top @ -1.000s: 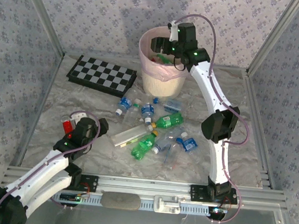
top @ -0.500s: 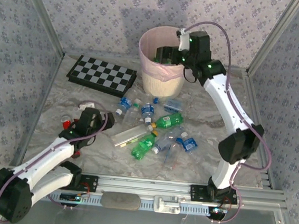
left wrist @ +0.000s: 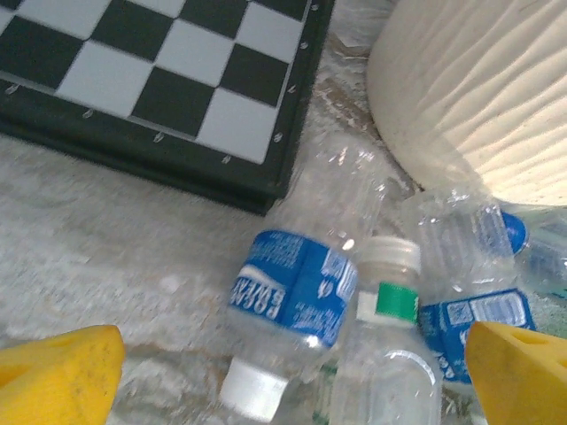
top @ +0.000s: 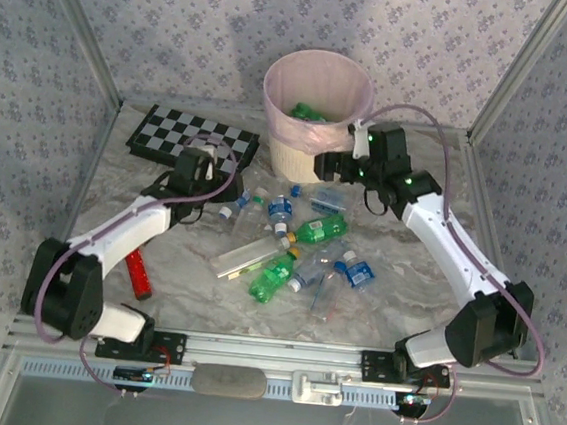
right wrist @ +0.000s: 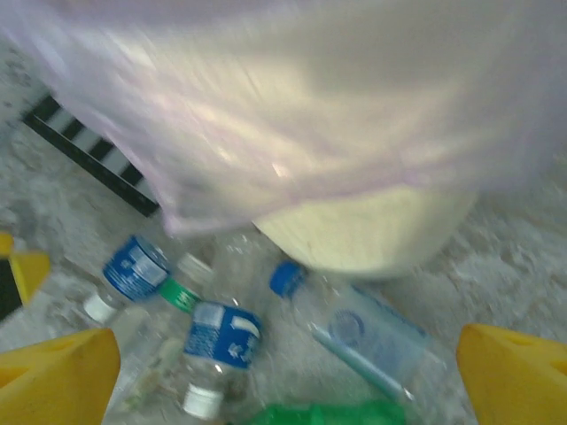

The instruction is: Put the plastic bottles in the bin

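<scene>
Both claws are standing spread wide, with nothing between their fingers. The left claw is hovering left of centre, at the right edge of the checkerboard. Its wrist camera is looking down on a clear blue-labelled bottle lying beside the board. The right claw is hanging just right of the bin, in the upper middle of the frame. The plastic bottles are lying scattered on the worktop at the centre, below the bin. A green one is sitting inside it. A red object is lying at lower left.
</scene>
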Available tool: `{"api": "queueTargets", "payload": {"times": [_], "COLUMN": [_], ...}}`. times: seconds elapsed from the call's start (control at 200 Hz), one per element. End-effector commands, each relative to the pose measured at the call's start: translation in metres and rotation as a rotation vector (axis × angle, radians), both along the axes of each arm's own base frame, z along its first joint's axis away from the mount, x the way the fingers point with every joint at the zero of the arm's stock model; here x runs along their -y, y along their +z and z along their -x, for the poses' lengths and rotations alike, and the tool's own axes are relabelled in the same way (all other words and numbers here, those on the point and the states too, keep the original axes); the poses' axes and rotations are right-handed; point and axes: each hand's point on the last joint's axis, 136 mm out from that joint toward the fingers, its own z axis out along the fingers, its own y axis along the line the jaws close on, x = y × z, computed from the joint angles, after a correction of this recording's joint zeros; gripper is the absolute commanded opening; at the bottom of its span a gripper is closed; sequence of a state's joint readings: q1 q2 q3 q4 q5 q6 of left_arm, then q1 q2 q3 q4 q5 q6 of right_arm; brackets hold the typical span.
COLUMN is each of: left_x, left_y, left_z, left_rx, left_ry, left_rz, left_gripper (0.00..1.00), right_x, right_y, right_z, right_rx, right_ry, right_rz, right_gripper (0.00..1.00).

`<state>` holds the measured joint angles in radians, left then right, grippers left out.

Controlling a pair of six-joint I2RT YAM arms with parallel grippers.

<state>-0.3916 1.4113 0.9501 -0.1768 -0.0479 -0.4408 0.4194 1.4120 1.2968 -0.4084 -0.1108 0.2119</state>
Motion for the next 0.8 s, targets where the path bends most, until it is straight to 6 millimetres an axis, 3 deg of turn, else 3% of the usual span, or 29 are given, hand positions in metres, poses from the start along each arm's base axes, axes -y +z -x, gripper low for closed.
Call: {"api": "queueTargets", "payload": {"times": [0.0, 0.015, 0.04, 0.13, 0.325, 0.65, 0.795], "left_x": [0.007, 0.008, 0.01, 0.015, 0.023, 0.038, 0.04], "left_y": [0.004, 0.003, 0.003, -0.001, -0.015, -0.039, -0.052], "left_z": [-0.01, -0.012, -0.014, -0.024, -0.038, -0.055, -0.061], "left_rx": [-0.016, -0.017, -0.02, -0.038, -0.103, -0.198, -0.236], "left_ry": [-0.065, -0.066, -0.071, -0.093, -0.167, -0.214, -0.203], "left_rz": [-0.028, -0.03, -0.031, -0.053, -0.126, -0.137, -0.138], "left_gripper": [0.98, 0.98, 0.98, 0.97, 0.89, 0.72, 0.72], "right_x": [0.019, 0.02, 0.025, 0.037, 0.051, 0.059, 0.062], "right_y": [-0.005, -0.002, -0.02, -0.039, -0.07, -0.074, -0.075], "right_z": [0.009, 0.009, 0.014, 0.02, 0.031, 0.037, 0.04], "right_rx": [0.023, 0.03, -0.001, -0.022, -0.046, -0.035, -0.036], "right_ry": [-0.075, -0.082, -0.098, -0.166, -0.277, -0.321, -0.331], "right_rz": [0.011, 0.006, 0.018, 0.009, -0.065, -0.081, -0.082], "right_gripper": [0.99, 0.99, 0.99, 0.99, 0.99, 0.99, 0.99]}}
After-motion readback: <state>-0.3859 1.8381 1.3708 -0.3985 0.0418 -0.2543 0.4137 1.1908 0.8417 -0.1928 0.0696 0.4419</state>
